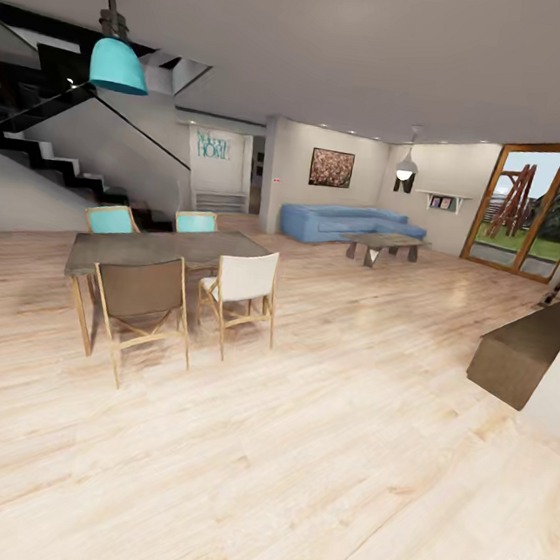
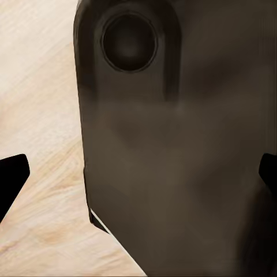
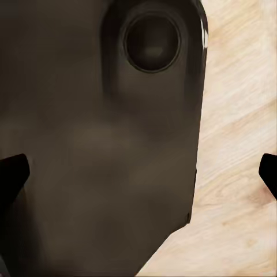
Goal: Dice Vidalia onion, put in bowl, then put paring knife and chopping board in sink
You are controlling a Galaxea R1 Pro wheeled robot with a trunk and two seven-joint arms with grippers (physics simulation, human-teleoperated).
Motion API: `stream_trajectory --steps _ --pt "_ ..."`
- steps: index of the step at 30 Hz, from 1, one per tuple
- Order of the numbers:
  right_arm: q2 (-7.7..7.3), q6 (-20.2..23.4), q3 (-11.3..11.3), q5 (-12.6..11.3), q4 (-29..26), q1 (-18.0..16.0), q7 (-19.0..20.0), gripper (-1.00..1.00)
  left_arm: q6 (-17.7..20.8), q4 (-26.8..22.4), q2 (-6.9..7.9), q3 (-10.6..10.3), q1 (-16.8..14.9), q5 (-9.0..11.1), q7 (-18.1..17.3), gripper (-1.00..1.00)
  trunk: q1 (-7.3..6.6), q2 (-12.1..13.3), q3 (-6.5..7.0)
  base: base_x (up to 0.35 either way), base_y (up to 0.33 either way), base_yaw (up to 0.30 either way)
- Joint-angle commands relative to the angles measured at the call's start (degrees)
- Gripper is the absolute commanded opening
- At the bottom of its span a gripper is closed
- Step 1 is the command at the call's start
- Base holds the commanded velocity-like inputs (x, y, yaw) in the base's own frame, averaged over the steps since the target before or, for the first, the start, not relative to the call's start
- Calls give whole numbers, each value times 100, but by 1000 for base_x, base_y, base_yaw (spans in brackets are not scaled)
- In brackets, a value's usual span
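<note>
Setting: an open living and dining room with a pale wood floor (image 1: 293,457), seen from the robot's head.
Dining area: a dark tabletop (image 1: 157,247) with four chairs; a white-seated chair (image 1: 241,297) stands nearest the open floor.
Lounge: a blue sofa (image 1: 348,223) behind a low coffee table (image 1: 385,243); glass doors (image 1: 539,207) open on a garden.
Other fittings: a teal pendant lamp (image 1: 119,63) hangs by a black staircase (image 1: 50,155); a dark low cabinet (image 1: 530,346) sits at the right edge.
Task items: the kitchen, and with it the onion, lies somewhere outside these pictures.
Left jaws (image 2: 138,173): spread wide, dark tips at opposite edges, holding nothing, hanging beside the robot's dark body (image 2: 173,161).
Right jaws (image 3: 138,173): likewise spread and empty.
Containers: none present.
Risk: while driving to the kitchen, the base could clip the chairs or the cabinet if it turns too tightly.
</note>
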Motion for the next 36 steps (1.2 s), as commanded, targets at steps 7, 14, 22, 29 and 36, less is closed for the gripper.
stream_trajectory --steps 7,14,22,29,36 --pt "180 -92 -3 11 -227 -9 -9 100 -115 -227 103 9 12 5 0 100 0 -2 -3 0 0 0" --pt "196 -317 14 21 -454 -9 -22 100 -340 -398 238 13 8 20 8 100 0 -2 -3 0 0 0" --pt "13 -574 17 37 -712 -9 -59 100 -589 -656 433 30 8 38 29 100 0 -2 -3 0 0 0" --pt "-96 -798 10 51 -939 -16 -188 100 -594 -882 412 35 8 36 32 100 0 -2 -3 0 0 0" --pt "-195 -1349 22 51 -3375 -18 -490 100 -757 -3246 411 32 8 50 27 100 0 -2 -3 0 0 0"
